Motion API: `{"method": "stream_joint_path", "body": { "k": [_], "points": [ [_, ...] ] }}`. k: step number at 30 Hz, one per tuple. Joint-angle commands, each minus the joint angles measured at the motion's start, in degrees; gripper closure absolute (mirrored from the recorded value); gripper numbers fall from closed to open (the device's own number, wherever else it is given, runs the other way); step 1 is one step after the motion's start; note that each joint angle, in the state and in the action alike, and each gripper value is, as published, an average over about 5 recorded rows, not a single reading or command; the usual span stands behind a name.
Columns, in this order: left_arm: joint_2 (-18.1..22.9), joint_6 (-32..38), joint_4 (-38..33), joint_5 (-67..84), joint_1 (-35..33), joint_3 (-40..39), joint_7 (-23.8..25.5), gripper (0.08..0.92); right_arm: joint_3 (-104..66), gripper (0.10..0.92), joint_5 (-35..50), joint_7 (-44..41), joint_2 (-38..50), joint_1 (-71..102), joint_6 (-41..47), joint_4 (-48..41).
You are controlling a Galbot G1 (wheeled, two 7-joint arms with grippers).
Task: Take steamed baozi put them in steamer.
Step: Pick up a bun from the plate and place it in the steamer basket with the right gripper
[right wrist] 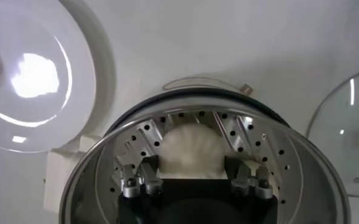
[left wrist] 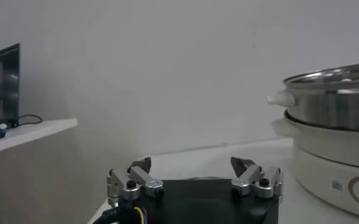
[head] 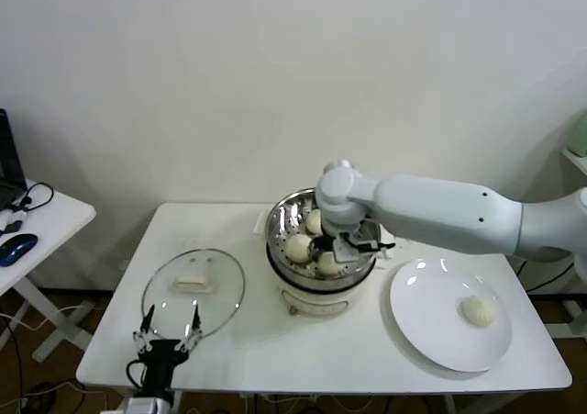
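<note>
The steamer (head: 279, 223) is a shiny perforated steel basket on a white cooker base in the middle of the table. My right gripper (head: 337, 247) reaches down into it. In the right wrist view this gripper (right wrist: 192, 162) is shut on a cream-white baozi (right wrist: 191, 145), low over the perforated steamer (right wrist: 136, 135) floor near its wall. That held baozi (head: 327, 263) sits at the basket's front. Two more baozi (head: 298, 247) lie beside it in the basket. One baozi (head: 477, 310) lies on the white plate (head: 431, 327). My left gripper (head: 169, 328) is parked open at the table's front left.
A glass lid (head: 193, 285) lies flat left of the steamer, just beyond the left gripper (left wrist: 194, 167). The white plate (right wrist: 81, 91) is right of the cooker. The steamer (left wrist: 331, 100) stands to one side in the left wrist view. A side table with a mouse (head: 16, 247) stands far left.
</note>
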State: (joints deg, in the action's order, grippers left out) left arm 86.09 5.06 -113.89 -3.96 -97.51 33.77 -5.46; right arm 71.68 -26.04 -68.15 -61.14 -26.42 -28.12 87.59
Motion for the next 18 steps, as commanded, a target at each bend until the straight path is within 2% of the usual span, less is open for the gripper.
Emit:
{"method": "stream_joint_path", "body": {
  "k": [1,12,18],
  "points": [
    [-0.03,-0.18,0.28,-0.09,0.27,-0.06,0.02,0.177,0.13,0.33,-0.52,0.04,-0.68,1.25,-0.89,-0.4],
    [0.07,-0.41,0.34,-0.21,0.8,-0.18,-0.03,0.177,0.11,0.328,-0.41,0.19,-0.48,1.51,-0.93,-1.01],
    [0.14,-0.39,0.38,-0.18,0.74,-0.11,-0.07,0.177,-0.16,0.249,-0.3,0.27,-0.16,1.23,-1.18,-0.92]
  ]
}}
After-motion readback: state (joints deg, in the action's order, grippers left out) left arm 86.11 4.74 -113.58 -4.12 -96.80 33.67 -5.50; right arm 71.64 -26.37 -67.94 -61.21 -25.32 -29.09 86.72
